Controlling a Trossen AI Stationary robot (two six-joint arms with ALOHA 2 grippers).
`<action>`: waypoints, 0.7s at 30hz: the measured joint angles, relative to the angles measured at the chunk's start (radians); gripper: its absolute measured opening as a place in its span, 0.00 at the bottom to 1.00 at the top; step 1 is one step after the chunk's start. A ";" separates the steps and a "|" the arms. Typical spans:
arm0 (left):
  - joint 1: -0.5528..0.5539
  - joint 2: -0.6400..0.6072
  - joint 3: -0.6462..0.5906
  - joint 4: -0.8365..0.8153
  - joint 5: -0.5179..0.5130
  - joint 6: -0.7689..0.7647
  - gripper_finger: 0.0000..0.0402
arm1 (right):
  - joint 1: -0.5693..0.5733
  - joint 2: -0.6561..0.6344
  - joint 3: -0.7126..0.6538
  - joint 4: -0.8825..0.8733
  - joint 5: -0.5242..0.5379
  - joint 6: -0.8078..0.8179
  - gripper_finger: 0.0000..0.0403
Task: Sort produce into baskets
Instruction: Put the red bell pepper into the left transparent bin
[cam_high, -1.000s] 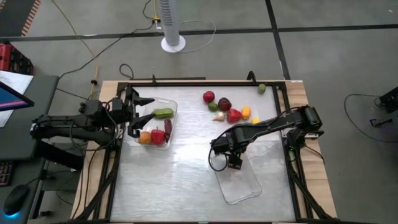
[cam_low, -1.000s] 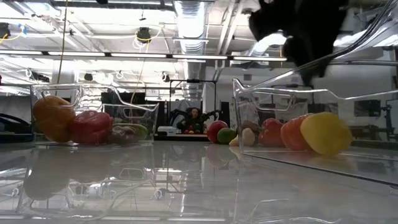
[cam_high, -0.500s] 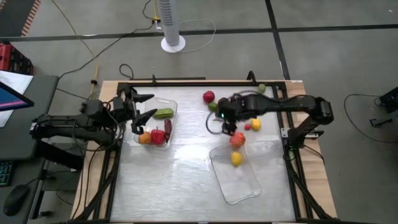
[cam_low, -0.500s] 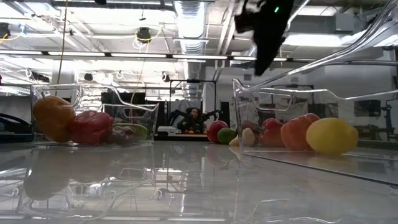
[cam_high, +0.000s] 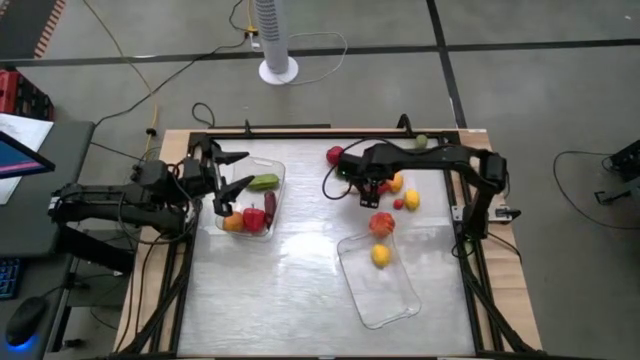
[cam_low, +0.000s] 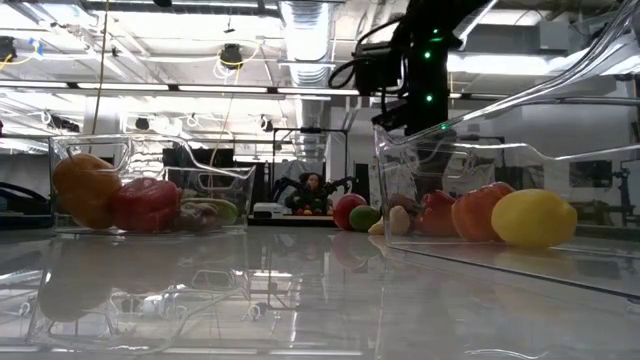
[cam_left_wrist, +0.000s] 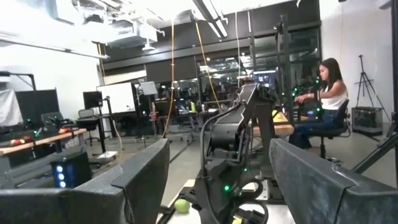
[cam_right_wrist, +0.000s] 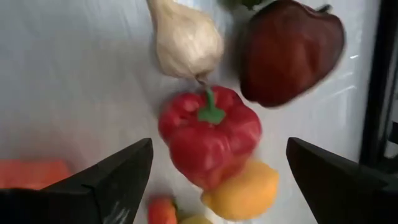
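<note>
Red pepper (cam_right_wrist: 210, 138) under right gripper (cam_high: 372, 183), fingers spread wide, nothing held. Probably light, hard, slippery plastic; pinch across its body. Left gripper (cam_high: 232, 172) released, over far-left basket (cam_high: 277, 190).

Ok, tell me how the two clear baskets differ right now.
The left basket, beside the left gripper, sits roughly square to the table and holds several pieces, orange, red and green among them; the right basket lies at an angle and holds only a yellow piece, with an orange-red one just outside its far end. The right gripper hovers open over loose produce, not over either basket. Both are clear, shallow trays.
</note>
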 joint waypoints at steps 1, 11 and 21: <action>0.000 0.000 0.000 -0.004 0.000 -0.006 0.66 | 0.000 0.007 0.000 0.001 0.000 -0.009 0.99; 0.000 0.000 0.000 -0.032 0.000 -0.024 0.66 | -0.045 0.007 -0.069 0.044 -0.035 -0.050 0.98; 0.000 0.000 0.000 -0.023 0.000 -0.035 0.66 | -0.058 0.009 -0.125 0.151 -0.051 -0.088 0.85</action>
